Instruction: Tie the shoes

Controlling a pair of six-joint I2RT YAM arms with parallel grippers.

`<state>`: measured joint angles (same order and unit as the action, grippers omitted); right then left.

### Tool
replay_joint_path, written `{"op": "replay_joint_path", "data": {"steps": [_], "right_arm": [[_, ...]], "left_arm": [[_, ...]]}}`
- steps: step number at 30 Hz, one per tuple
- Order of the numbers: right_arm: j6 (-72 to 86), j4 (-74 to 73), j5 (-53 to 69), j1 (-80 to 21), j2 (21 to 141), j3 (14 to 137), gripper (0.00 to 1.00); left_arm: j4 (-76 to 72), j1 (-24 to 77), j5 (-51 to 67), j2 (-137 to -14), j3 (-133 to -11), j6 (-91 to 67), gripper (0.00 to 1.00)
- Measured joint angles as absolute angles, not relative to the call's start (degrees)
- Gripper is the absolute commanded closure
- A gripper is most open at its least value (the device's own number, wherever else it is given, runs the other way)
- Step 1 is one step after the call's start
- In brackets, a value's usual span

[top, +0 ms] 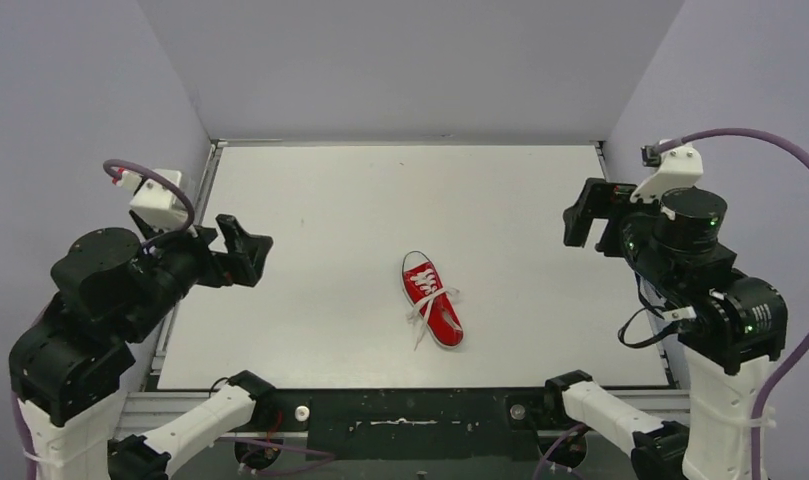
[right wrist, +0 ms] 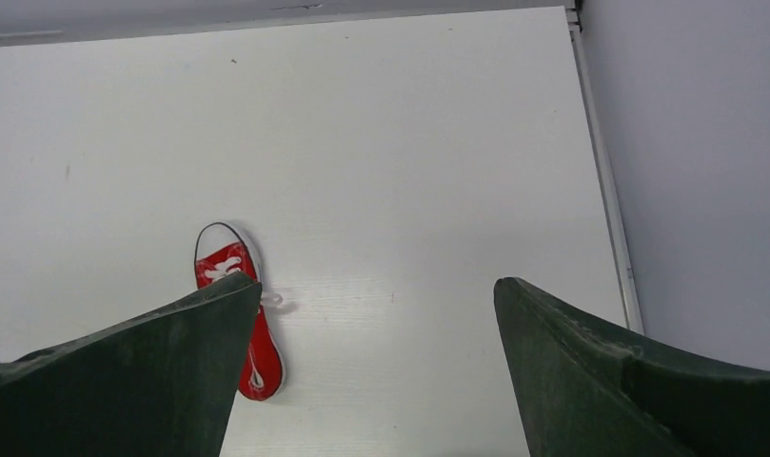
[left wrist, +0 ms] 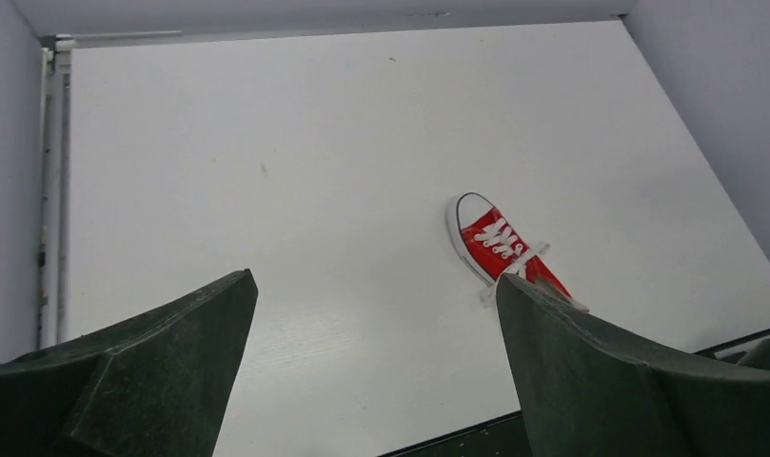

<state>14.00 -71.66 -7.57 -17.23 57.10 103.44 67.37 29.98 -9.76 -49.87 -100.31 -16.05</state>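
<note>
Counter (top: pixel 380 200): white, flat, grey walls on three sides. It carries one object, the sneaker, taken here as the reference.

Left claw (top: pixel 248 250): well to the left of the sneaker and about level with its toe, held up off the counter. Jaws spread wide, nothing between them. In the left wrist view the sneaker sits low and right of the gap, its heel hidden behind one dark finger (left wrist: pixel 609 371).

Right claw (top: pixel 580 215): well to the right of the sneaker and somewhat beyond its toe, also raised. Jaws spread wide, gripping nothing. In the right wrist view the sneaker shows at lower left, its middle covered by one finger (right wrist: pixel 143 371), with toe and heel showing either side.

Sneaker (top: pixel 432 298): small, red canvas, white sole and toe cap. It rests on its sole between the two claws, touched by neither. Toe points to the far edge, angled slightly left; heel toward the arm bases.

Laces (top: pixel 427 297): white, criss-crossed over the tongue. Loose lengths trail onto the counter either side of the sneaker.
</note>
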Motion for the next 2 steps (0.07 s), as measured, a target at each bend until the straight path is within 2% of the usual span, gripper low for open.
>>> {"op": "replay_joint_path", "data": {"steps": [2], "right_arm": [[14.15,-72.53,-8.84,-17.23,56.14,104.16,0.0]], "left_arm": [[70.67,29.98,-12.12,-49.54,-102.02,-15.25,0.03]]}}
